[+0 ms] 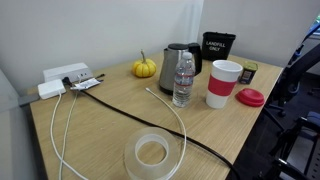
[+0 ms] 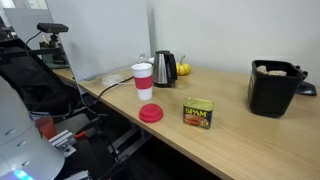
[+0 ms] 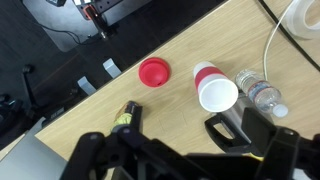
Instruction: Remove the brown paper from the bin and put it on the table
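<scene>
The black bin with white "LANDFILL ONLY" lettering stands at the far back of the light wood table, behind the kettle. In an exterior view the bin stands at the right with the brown paper crumpled inside, showing at its rim. My gripper shows only in the wrist view, as dark fingers spread apart along the bottom edge, high above the table. It holds nothing. The bin cannot be made out in the wrist view.
On the table stand a steel kettle, a water bottle, a red-and-white cup, a red lid, a Spam can, a small pumpkin, a tape roll, and a power strip with cables.
</scene>
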You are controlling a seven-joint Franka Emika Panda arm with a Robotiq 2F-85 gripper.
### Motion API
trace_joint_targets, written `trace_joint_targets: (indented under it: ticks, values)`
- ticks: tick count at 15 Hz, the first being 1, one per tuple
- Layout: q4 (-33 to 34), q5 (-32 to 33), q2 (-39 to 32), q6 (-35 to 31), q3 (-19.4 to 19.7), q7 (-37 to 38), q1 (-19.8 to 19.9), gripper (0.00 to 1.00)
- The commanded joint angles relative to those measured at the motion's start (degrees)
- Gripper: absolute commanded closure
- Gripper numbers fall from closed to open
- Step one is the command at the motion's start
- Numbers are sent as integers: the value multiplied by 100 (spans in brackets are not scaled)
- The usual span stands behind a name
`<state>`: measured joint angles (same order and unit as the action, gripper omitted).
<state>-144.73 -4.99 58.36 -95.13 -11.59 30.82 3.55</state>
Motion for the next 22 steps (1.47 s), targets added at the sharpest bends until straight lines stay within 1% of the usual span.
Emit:
trace_joint_targets:
  ticks: [1,20,22]
  values:
    - [17,-50,7,19,-49,-62,91,0]
    - [17,-50,7,17,-48,-61,92,0]
    - [83,-63,-97,-45,-83,21,142,0]
